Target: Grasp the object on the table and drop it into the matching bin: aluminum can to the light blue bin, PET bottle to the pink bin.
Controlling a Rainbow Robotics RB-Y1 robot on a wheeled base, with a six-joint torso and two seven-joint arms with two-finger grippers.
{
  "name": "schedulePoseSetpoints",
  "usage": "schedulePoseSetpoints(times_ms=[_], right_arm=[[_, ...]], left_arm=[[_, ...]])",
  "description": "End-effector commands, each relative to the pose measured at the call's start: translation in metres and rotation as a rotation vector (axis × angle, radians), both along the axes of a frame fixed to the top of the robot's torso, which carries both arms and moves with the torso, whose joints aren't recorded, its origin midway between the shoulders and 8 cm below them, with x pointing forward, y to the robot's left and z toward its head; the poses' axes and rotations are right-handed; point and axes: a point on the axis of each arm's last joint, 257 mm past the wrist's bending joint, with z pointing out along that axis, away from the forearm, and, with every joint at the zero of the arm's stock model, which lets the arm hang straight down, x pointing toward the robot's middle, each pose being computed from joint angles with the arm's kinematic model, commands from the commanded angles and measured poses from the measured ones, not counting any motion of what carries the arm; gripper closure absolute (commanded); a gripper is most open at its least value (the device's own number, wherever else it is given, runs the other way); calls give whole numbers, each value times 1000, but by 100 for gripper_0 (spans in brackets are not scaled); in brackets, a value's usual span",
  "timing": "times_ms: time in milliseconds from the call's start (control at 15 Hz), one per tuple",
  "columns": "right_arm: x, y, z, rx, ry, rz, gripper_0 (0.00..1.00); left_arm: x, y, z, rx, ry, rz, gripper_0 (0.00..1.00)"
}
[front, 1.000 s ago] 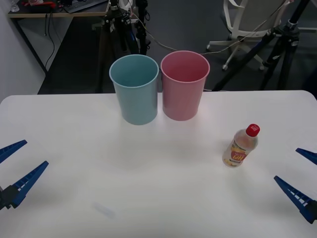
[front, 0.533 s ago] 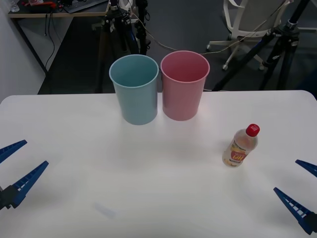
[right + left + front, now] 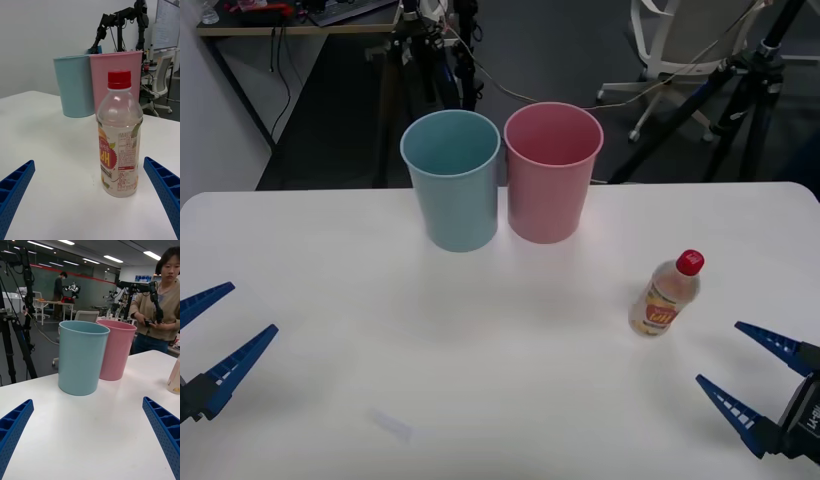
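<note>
The right tool [image 3: 745, 388] sits low at the near right corner of the scene, its two blue ribbed fingers [image 3: 165, 191] spread wide apart and pointing to the far left. The left tool [image 3: 215, 333] rests at the near left edge, fingers likewise spread.

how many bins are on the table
2. The light blue bin stands upright at the far middle of the table, and the pink bin is right beside it, on the robot's right. Nothing seems to hide a third.
</note>
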Motion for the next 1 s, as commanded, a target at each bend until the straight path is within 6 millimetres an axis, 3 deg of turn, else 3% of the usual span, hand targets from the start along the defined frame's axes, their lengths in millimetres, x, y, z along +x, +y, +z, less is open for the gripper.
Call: schedulePoseSetpoints(times_ms=[67, 467, 1000], right_arm=[[17, -3, -11, -27, -24, -23, 0], [59, -1, -17, -17, -32, -104, 0], [86, 29, -21, 7, -29, -129, 0]], left_arm=[[0, 0, 0, 0, 0, 0, 0], [0, 0, 0, 0, 0, 0, 0], [0, 0, 0, 0, 0, 0, 0]])
